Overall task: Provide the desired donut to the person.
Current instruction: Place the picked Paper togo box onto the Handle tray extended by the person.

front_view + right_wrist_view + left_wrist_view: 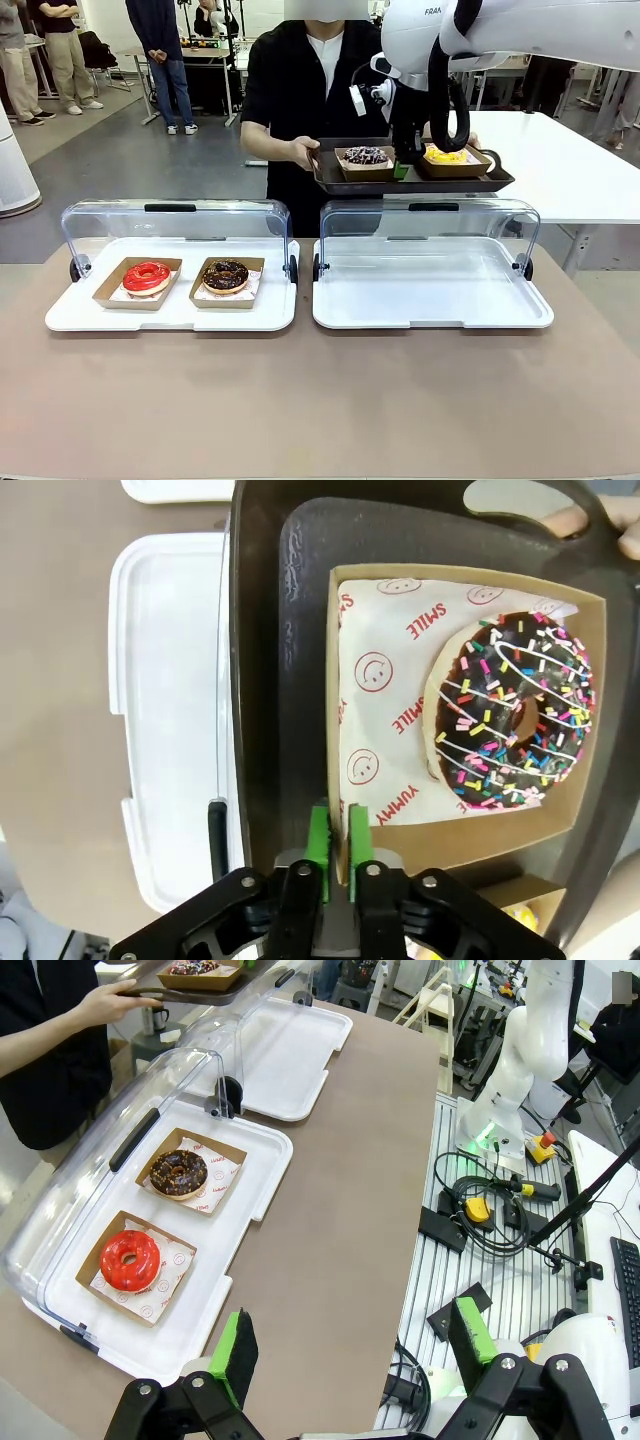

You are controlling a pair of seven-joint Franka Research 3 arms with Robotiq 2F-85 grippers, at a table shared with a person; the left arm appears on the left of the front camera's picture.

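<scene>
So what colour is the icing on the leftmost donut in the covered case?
Glossy red icing on the ring donut, clearest in the left wrist view.

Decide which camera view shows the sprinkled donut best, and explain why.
The right wrist view: the sprinkled donut is large, seen from above, sprinkles distinct, in its box on the tray. The front view shows it small and side-on; the left wrist view shows it tiny at the top edge.

The red donut [147, 276] looked shiny and smooth in its brown cardboard box [137, 284], under a clear plastic lid [175, 222] on a smooth white plastic tray [170, 312].
</scene>
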